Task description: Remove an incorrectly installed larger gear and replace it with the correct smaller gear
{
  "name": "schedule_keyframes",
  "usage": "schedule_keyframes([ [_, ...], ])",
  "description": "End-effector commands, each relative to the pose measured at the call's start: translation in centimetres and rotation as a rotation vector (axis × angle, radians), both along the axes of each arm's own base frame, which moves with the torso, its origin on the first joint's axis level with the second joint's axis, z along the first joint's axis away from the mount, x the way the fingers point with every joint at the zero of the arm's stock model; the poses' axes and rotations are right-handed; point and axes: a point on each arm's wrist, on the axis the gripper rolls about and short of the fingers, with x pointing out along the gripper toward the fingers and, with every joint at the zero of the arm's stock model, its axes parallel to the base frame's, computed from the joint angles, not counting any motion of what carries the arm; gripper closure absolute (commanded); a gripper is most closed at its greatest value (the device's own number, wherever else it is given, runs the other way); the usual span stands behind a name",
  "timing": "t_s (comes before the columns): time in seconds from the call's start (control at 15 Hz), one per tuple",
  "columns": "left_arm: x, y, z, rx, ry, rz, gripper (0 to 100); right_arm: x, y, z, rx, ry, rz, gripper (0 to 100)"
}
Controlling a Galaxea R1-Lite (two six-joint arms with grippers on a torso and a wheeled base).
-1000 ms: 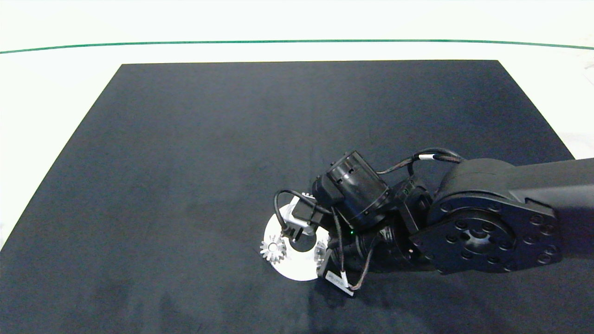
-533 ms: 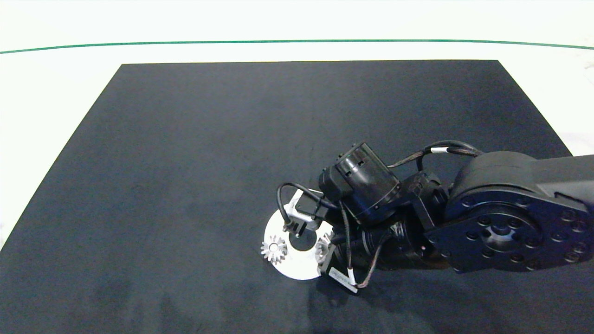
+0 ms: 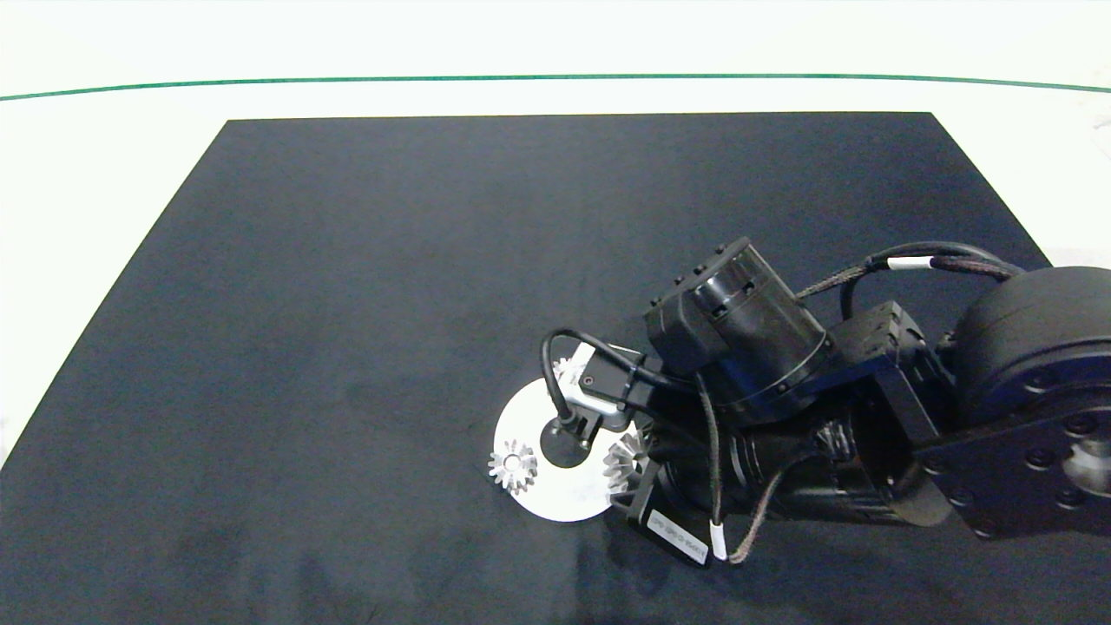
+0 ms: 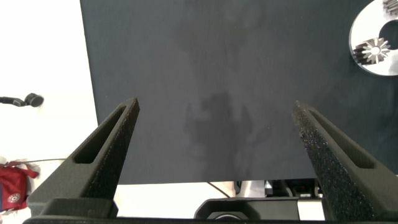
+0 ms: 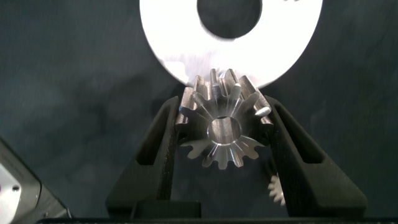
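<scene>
Gripping the larger gear (image 5: 222,132) at the white disc's (image 5: 186,59) edge, the right end effector (image 5: 224,134) is mid-removal; next, lift it clear.

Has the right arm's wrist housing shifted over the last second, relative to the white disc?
Yes. The right arm's wrist housing has risen, mostly straight up, relative to the white disc, which stays put. The right end effector grips a gear.

Right arm (image 3: 868,408) is black with round bolted joints, looped black cables and white labels; fingers (image 5: 155,155) are dark grey.
</scene>
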Motion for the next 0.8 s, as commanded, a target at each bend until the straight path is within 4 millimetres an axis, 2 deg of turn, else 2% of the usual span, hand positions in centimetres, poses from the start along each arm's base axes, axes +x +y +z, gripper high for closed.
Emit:
schedule_keyframes([
  [0.07,0.0,0.0,-0.1,0.011,0.009,-0.006,0,-2.0,-2.5,-0.7,-0.037,0.025,0.004,57],
  [0.33,0.0,0.0,-0.1,0.015,0.009,-0.007,0,-3.7,-4.1,-2.9,-0.1,0.079,0.02,57],
  [0.67,0.0,0.0,-0.1,0.016,0.01,-0.006,0,-4.0,-4.6,-5.6,-0.098,0.078,0.015,57],
  [0.8,0.0,0.0,-0.1,0.017,0.01,-0.006,0,-4.1,-4.6,-6.0,-0.106,0.086,0.013,57],
])
